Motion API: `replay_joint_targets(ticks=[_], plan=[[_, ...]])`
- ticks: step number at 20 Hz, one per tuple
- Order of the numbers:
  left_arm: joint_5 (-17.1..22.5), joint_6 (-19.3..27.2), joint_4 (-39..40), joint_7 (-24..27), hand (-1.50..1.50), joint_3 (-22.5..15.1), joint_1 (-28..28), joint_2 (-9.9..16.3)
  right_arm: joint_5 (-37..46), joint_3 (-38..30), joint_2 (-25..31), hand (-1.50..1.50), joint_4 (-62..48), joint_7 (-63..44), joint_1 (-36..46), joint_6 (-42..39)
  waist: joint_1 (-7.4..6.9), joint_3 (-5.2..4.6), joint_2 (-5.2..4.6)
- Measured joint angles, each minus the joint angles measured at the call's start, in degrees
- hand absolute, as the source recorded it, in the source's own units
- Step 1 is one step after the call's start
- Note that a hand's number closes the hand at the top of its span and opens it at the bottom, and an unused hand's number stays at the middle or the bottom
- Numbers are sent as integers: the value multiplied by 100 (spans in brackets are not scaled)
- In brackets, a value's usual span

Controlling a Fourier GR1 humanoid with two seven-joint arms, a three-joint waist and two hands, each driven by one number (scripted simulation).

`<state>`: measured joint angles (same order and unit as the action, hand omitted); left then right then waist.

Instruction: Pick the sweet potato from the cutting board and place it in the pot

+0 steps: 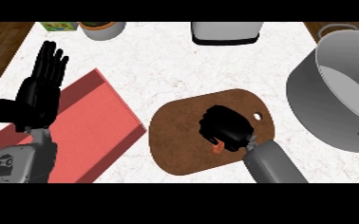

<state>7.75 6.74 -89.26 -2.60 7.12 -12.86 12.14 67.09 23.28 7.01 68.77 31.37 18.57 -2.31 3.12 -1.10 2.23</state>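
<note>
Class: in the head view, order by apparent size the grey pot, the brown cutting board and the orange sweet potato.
1. Grey metal pot, partly cut off at the edge.
2. Brown wooden cutting board.
3. Orange sweet potato, mostly hidden under the right hand.

the right hand [224, 126] curls down over the sweet potato [216, 147] and hides nearly all of it; only a small orange sliver shows below the fingers, so its shape and how it lies cannot be told. the hand also covers the middle of the cutting board [182, 128]. the pot [316, 99] runs off the right edge, so its far wall and most of its inside are out of view. at the top edge, a white appliance [226, 32], a small bowl [104, 29] and a green box [59, 26] are cut off. the red tray [98, 123] is partly covered by the left hand [38, 95] and forearm and cut at the bottom.
</note>
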Motion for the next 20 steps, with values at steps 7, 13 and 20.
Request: replay_joint_targets(ticks=[7,13,20], plan=[[21,43,-82,-40,0,142,154,82,268,223,-37,150,1917,-1011,-1955,500,257,37,12],[67,-5,-134,-49,0,208,180,147,214,-32,64,150,4056,-1815,-3366,859,233,82,-70],[46,-71,-161,-6,0,42,101,38,-736,-1281,311,150,6264,-2289,-4310,885,-5,103,-160]])
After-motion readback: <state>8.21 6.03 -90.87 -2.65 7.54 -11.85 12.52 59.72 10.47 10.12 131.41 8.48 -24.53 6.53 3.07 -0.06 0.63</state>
